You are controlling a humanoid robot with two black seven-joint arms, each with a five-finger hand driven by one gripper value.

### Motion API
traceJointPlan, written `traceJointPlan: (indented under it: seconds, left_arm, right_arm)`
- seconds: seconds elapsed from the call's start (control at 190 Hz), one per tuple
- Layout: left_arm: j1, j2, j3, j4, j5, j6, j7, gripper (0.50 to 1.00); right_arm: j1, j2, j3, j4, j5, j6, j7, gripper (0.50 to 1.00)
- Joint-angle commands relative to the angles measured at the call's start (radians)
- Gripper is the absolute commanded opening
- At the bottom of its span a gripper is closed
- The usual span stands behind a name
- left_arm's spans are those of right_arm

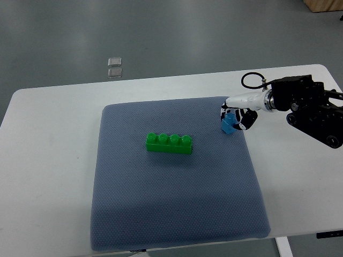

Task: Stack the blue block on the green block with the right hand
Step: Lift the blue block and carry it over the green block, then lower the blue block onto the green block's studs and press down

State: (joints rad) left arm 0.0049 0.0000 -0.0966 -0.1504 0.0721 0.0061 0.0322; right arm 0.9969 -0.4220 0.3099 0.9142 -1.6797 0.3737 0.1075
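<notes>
A green block (pixel 169 143) with a row of studs lies on the grey-blue mat (pixel 171 209), near its middle. A small blue block (pixel 230 124) is at the mat's right edge, tilted. My right hand (pixel 238 115) comes in from the right and its white fingers curl around the blue block from above and from the right. Whether the block rests on the mat or is lifted off it I cannot tell. The hand is about a block length to the right of the green block and a little further back. The left arm does not show.
The mat lies on a white table (pixel 48 160). Two small clear squares (pixel 114 67) lie on the floor beyond the table's far edge. My right arm's black forearm (pixel 313 110) reaches over the table's right side.
</notes>
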Motion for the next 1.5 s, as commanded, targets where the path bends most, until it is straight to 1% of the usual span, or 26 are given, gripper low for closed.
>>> traceJointPlan:
  seconds: [0.0,0.089,0.174,0.342,0.421,0.5,0.642,0.758,0.884,0.932,0.995,1.242,1.495]
  left_arm:
    - [0.000,0.000,0.000,0.000,0.000,0.000,0.000,1.000]
    - [0.000,0.000,0.000,0.000,0.000,0.000,0.000,1.000]
    - [0.000,0.000,0.000,0.000,0.000,0.000,0.000,1.000]
    - [0.000,0.000,0.000,0.000,0.000,0.000,0.000,1.000]
    - [0.000,0.000,0.000,0.000,0.000,0.000,0.000,1.000]
    - [0.001,0.000,0.000,0.000,0.000,0.000,0.000,1.000]
    - [0.000,0.000,0.000,0.000,0.000,0.000,0.000,1.000]
    - [0.000,0.000,0.000,0.000,0.000,0.000,0.000,1.000]
    - [0.000,0.000,0.000,0.000,0.000,0.000,0.000,1.000]
    - [0.000,0.000,0.000,0.000,0.000,0.000,0.000,1.000]
    - [0.000,0.000,0.000,0.000,0.000,0.000,0.000,1.000]
    - [0.000,0.000,0.000,0.000,0.000,0.000,0.000,1.000]
    - [0.001,0.000,0.000,0.000,0.000,0.000,0.000,1.000]
  right_arm:
    - [0.003,0.000,0.003,0.000,0.003,-0.012,0.004,0.500]
    - [0.012,-0.001,0.011,0.011,0.012,-0.030,0.011,0.500]
    - [0.065,-0.004,0.017,0.045,0.025,-0.041,0.018,0.500]
    - [0.157,0.011,0.021,0.114,0.052,-0.045,0.075,0.500]
    - [0.166,0.035,0.021,0.135,0.052,-0.059,0.097,0.500]
    - [0.167,0.055,0.020,0.149,0.051,-0.062,0.129,0.500]
    - [0.158,0.094,0.014,0.153,0.037,-0.065,0.207,0.500]
    - [0.147,0.094,0.003,0.153,0.017,-0.082,0.248,0.500]
    - [0.128,0.095,0.003,0.152,-0.051,-0.107,0.319,0.500]
    - [0.117,0.095,0.003,0.152,-0.066,-0.118,0.333,0.500]
    - [0.111,0.106,0.003,0.149,-0.071,-0.131,0.340,0.500]
    - [0.098,0.131,-0.015,0.135,-0.077,-0.134,0.350,0.500]
    - [0.097,0.150,-0.063,0.095,-0.078,-0.173,0.354,0.500]
